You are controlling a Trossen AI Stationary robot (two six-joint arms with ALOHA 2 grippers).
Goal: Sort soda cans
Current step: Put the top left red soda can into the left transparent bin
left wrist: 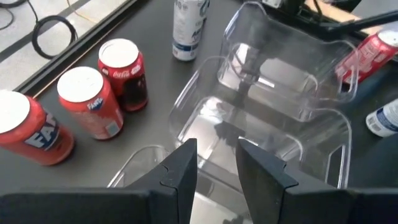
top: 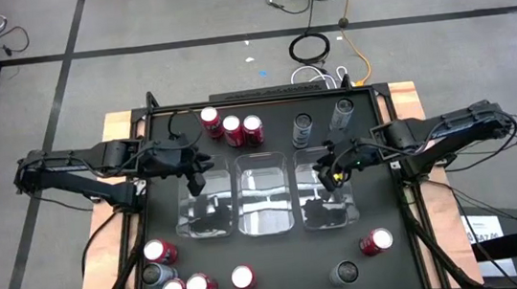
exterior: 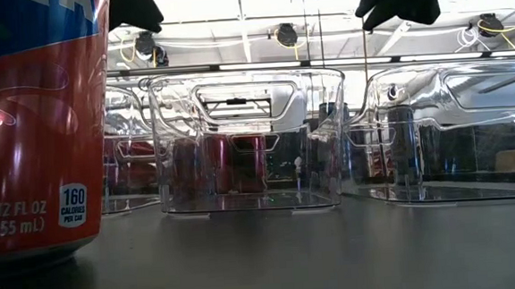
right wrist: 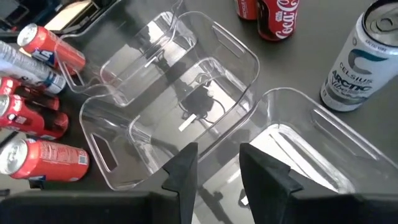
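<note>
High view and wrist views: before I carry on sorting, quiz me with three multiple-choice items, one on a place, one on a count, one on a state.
1. Where does the row of three red cylindrical soda cans stand?
A. in the middle bin
B. on the black table, outside the bins
C. in a gripper

2. How many clear rectangular plastic bins are there?
A. two
B. three
C. five

3. The left gripper is:
A. gripping a red can
B. gripping a bin's rim
C. empty, fingers apart

Answers:
1. B, the row stands on bare tabletop beside the bins.
2. B, three bins lie side by side.
3. C, the left wrist view shows only a gap between its fingers.
</note>
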